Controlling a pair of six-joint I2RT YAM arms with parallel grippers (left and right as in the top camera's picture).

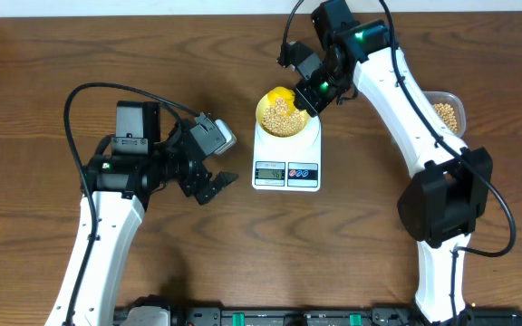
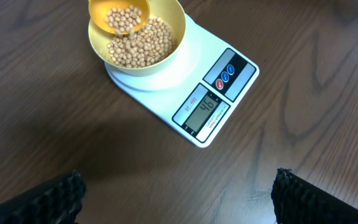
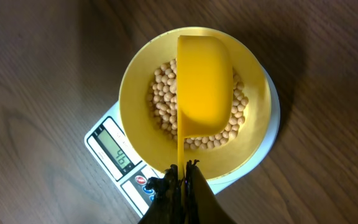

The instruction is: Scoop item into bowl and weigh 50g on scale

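Dark brown wood-grain counter [image 1: 25,235], far edge running along the top of the overhead view. Near the middle, resting flat on it, a white digital kitchen scale [image 1: 286,174], grey display and red and blue buttons turned toward the near edge. Well apart to the right, standing on the wood, a clear rectangular plastic tub [image 1: 461,101], partly hidden from above.

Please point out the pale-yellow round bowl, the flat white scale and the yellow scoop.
Pale-yellow round bowl [image 3: 134,102]: right wrist view, inner wall.
Flat white digital scale [image 2: 205,107]: left wrist view, grey display.
Yellow plastic scoop [image 3: 204,78]: right wrist view, cup's outer side.
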